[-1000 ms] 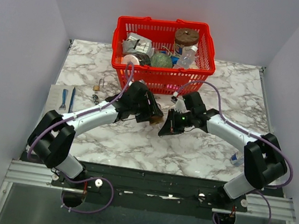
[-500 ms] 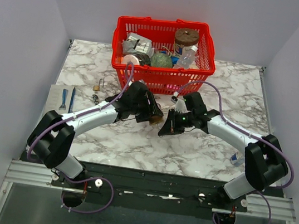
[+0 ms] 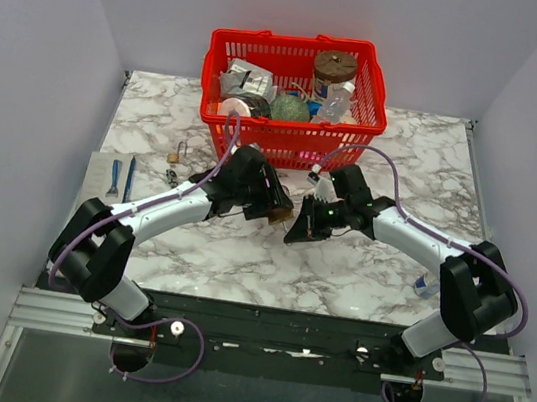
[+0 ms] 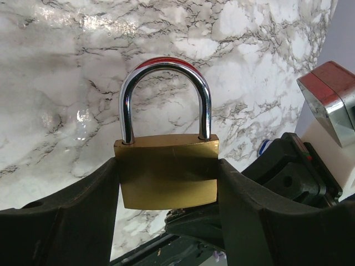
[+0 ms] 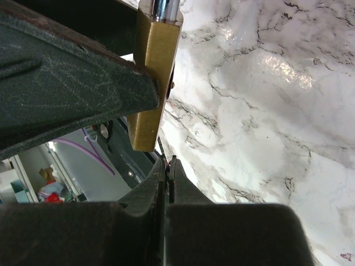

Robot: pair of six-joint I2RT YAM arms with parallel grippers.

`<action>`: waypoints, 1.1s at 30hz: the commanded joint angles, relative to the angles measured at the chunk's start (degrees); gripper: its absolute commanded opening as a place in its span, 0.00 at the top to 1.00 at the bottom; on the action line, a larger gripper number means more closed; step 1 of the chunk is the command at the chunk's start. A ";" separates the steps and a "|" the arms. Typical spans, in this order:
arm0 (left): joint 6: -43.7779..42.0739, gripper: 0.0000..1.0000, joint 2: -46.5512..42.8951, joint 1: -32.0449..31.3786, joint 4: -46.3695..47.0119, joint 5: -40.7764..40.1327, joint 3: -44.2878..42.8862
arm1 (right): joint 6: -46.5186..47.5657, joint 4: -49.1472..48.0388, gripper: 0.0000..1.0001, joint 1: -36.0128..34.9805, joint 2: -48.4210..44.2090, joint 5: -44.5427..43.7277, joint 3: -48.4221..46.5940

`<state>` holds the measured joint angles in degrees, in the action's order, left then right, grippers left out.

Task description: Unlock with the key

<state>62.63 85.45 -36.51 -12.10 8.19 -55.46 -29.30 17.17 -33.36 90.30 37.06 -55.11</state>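
Observation:
My left gripper (image 4: 166, 183) is shut on a brass padlock (image 4: 166, 169) with a closed silver shackle (image 4: 165, 97), held above the marble table (image 3: 358, 275). In the top view the two grippers meet at the table's middle, left gripper (image 3: 273, 207), right gripper (image 3: 297, 228). My right gripper (image 5: 167, 166) is shut on a thin key, only its edge visible between the fingertips, just below the padlock's bottom edge (image 5: 148, 127). I cannot tell whether the key touches the lock.
A red basket (image 3: 258, 139) full of items stands at the back centre. A second small padlock (image 3: 174, 157) and keys lie at the left, beside blue tools (image 3: 115, 176) on a grey mat. A small item (image 3: 423, 285) lies at the right.
My right gripper has not moved. The left arm has barely moved.

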 commanded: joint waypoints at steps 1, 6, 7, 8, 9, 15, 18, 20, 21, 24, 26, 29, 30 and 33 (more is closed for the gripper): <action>0.65 1.00 -1.51 -0.58 3.57 0.78 -1.75 | 0.73 -0.91 0.99 0.23 0.05 1.09 -1.40; 0.56 1.00 -1.43 -0.67 3.57 0.78 -1.75 | 0.91 -0.82 0.99 0.23 0.49 0.74 -2.28; 0.56 1.00 -1.51 -0.58 3.57 0.69 -1.84 | 1.00 -0.82 0.99 0.23 0.58 0.82 -2.45; 0.56 1.00 -1.43 -0.66 3.57 0.87 -1.84 | 1.00 -0.82 0.99 0.23 0.66 0.74 -2.46; 0.48 1.00 -1.34 -0.75 3.66 0.78 -1.84 | 1.00 -0.82 0.99 0.23 0.66 0.73 -2.63; 0.47 1.00 -1.51 -0.84 3.57 0.78 -1.84 | 0.91 -0.82 0.99 0.14 1.19 0.56 -2.72; 0.47 1.00 -1.60 -0.75 3.49 0.69 -1.75 | 0.74 -0.47 0.99 0.23 1.45 0.21 -2.72; 0.65 1.00 -1.78 -0.84 3.49 0.69 -1.67 | 0.65 -0.29 0.99 0.23 1.63 -0.23 -2.81; 0.65 1.00 -1.86 -0.84 3.48 0.69 -1.58 | 0.65 -0.03 0.99 0.23 1.72 -0.32 -2.81; 0.65 1.00 -2.04 -0.84 3.48 0.52 -1.40 | 0.38 0.32 0.99 0.23 1.72 -1.20 -3.16; 0.65 1.00 -2.13 -0.93 3.48 0.43 -1.32 | 0.21 0.85 0.99 0.23 2.07 -1.81 -3.77; 0.74 1.00 -2.30 -0.93 3.40 0.43 -1.14 | -0.14 1.11 0.99 0.23 2.51 -2.34 -4.47; 0.91 1.00 -2.39 -1.10 3.48 0.34 -0.97 | -0.32 1.20 0.99 0.23 2.86 -2.43 -5.09; 1.00 1.00 -2.83 -1.10 3.48 0.08 -0.70 | -0.67 1.55 0.99 0.23 3.65 -2.96 -6.32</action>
<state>62.63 85.45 -36.86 -11.60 7.07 -55.46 -29.02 19.29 -33.39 92.27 36.82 -58.08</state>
